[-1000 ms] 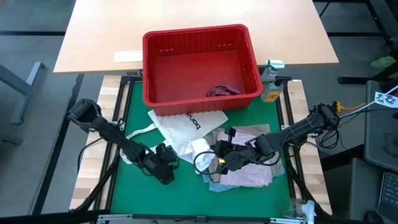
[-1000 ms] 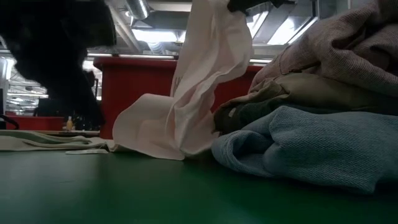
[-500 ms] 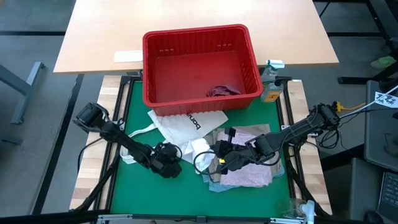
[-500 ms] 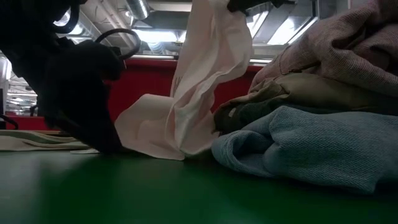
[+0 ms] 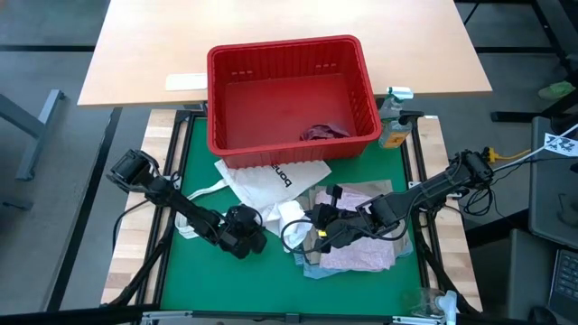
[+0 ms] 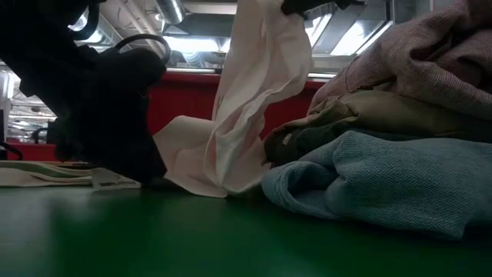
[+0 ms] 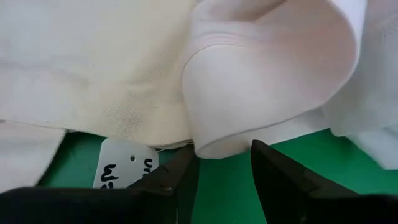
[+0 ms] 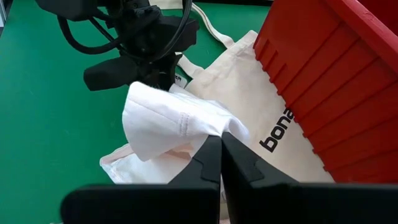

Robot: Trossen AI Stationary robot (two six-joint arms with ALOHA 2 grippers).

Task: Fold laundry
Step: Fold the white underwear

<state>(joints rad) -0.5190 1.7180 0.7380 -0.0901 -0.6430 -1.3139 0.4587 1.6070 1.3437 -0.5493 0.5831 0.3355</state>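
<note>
My right gripper (image 8: 220, 149) has its fingers pinched tight on the small white cloth (image 8: 171, 121). My left gripper (image 7: 224, 163) is open at the cloth's nine o'clock edge. The tote bag (image 5: 271, 178) lies partly hidden under it.

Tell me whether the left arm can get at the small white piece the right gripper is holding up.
Probably yes. The left gripper is open right at the hanging fold of the white piece, with only green mat beneath and nothing between them. The right gripper, shut on its upper edge, holds it off the tote bag.
</note>
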